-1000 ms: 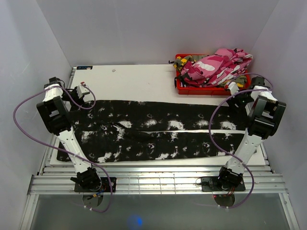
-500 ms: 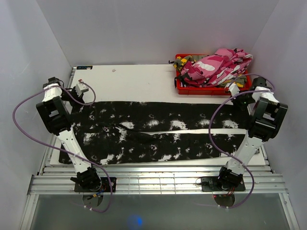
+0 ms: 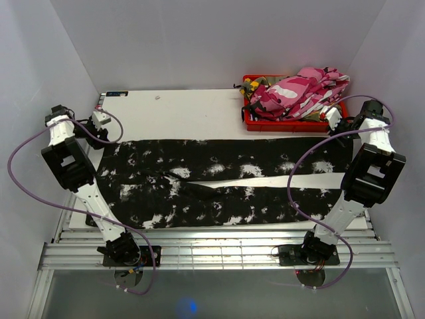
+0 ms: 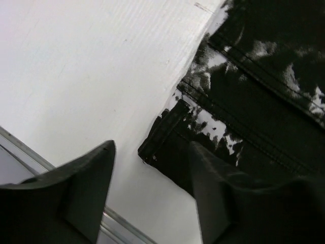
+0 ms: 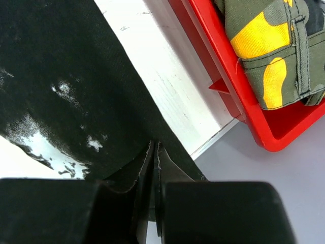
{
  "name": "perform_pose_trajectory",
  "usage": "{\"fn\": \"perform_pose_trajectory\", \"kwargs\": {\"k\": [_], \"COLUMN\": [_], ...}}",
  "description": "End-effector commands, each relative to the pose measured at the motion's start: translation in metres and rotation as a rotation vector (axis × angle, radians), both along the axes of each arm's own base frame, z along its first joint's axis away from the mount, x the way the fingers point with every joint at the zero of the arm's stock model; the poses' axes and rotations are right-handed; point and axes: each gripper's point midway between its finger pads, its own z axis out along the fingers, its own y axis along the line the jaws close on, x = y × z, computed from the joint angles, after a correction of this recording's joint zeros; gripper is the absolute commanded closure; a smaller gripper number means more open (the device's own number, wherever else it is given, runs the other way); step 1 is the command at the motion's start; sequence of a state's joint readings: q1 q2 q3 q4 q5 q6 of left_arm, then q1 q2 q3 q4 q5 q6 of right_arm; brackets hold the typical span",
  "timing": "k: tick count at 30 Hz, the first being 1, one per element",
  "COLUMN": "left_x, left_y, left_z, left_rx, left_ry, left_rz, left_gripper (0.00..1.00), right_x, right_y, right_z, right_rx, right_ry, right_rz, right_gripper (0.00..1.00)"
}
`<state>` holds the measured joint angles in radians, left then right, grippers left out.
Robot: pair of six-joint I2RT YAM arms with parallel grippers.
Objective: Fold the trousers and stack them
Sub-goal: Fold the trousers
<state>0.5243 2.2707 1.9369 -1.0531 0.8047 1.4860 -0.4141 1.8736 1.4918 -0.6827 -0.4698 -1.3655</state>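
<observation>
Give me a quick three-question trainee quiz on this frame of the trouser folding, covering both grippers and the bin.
1. True or false: the left gripper has its fingers clamped on the black trousers.
2. Which garment lies topmost in the red bin? A) pink camouflage trousers B) green-yellow camouflage trousers C) a white towel
3. Short answer: what is the right gripper pinching?

Key:
1. False; the fingers stand open with nothing between them.
2. A.
3. The black trousers, at their edge near the red bin.
</observation>
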Motion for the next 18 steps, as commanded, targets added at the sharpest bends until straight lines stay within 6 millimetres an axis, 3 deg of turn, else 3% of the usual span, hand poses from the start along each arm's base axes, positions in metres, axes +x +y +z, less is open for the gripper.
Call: {"fn": "perform_pose_trajectory", "kwargs": {"k": [1,8,14,17,18], "left_x": [-0.003,0.014,0.023,0.016,0.004], "left_y": [-0.011,-0.008,-0.017,-0.019,-0.024], "left_z": [0.013,-0.017,-0.043,-0.062,-0.071], "left_rx": [-0.032,-0.04,-0.056,-0.047,-0.054], "left_ry": [-0.009,0.013,0.046,0.099,0.153], "left_rz": [-0.049,-0.064,-0.08,-0.093,-0.107], "left_gripper": [0.24,0.25,0.31,0.46,0.49], "right_x": [0.001,0.004,0.002,0.002,0.002], "right_y": [-0.004,-0.007,-0.009,-0.01,-0.011], "right_z": [0.001,0.0,-0.004,-0.004,-0.003], "right_rx": [-0.001,-0.015,-0.025,-0.032,-0.037], "right_ry": [0.002,0.004,0.018,0.02,0.018], "right_rz": [-0.003,-0.008,-0.01,-0.012,-0.013], "right_gripper": [0.92,0.92,0.92,0.92,0.92]}}
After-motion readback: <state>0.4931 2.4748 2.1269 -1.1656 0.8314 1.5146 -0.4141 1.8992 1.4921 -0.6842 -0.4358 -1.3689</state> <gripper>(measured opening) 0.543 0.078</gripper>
